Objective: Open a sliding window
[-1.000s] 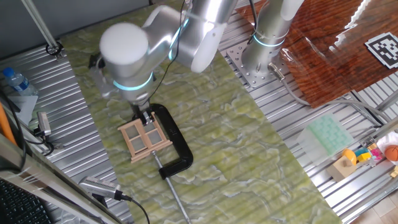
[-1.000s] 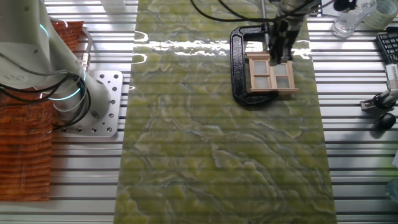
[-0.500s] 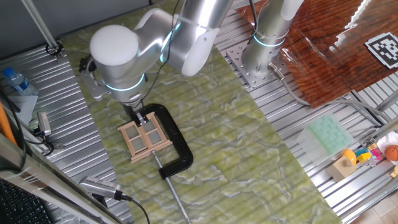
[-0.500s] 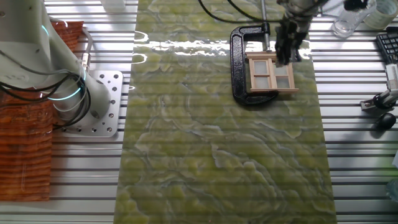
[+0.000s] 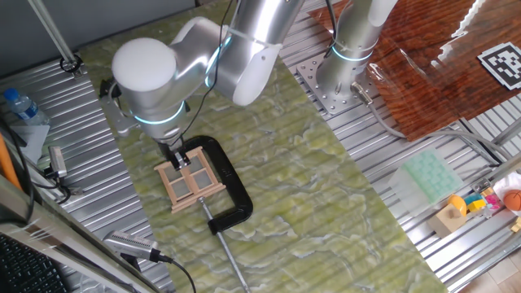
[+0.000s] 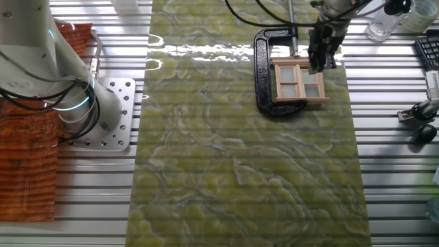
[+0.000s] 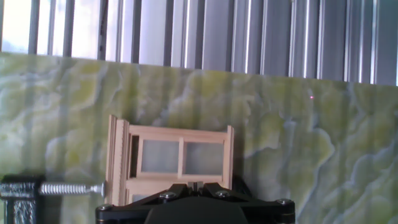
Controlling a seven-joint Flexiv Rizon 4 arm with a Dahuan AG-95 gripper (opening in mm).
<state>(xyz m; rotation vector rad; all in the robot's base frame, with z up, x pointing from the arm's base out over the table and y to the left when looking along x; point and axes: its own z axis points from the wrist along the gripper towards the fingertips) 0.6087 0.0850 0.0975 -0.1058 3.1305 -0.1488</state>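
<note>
The sliding window (image 5: 190, 180) is a small tan wooden frame with four panes, lying flat on the green marbled mat (image 5: 309, 195). A black C-clamp (image 5: 230, 187) holds it down. My gripper (image 5: 176, 157) points down near the window's middle, fingers together. In the other fixed view the gripper (image 6: 319, 63) stands over the window's (image 6: 299, 81) upper right part. The hand view shows the window (image 7: 177, 157) just ahead of my shut fingertips, with the gripper (image 7: 196, 185) at its middle rail. The clamp screw (image 7: 69, 188) is at the left.
A second arm's base (image 5: 350, 61) stands behind the mat, beside a brown board with a marker (image 5: 501, 61). A water bottle (image 5: 20, 106) and hand tools (image 5: 134, 244) lie on the left rails. A pale green tray (image 5: 430, 175) and small toys (image 5: 480, 203) are at the right.
My gripper has moved sideways over the window, leftward in one fixed view and rightward in the other. The clamp and the window's outer frame have stayed in place.
</note>
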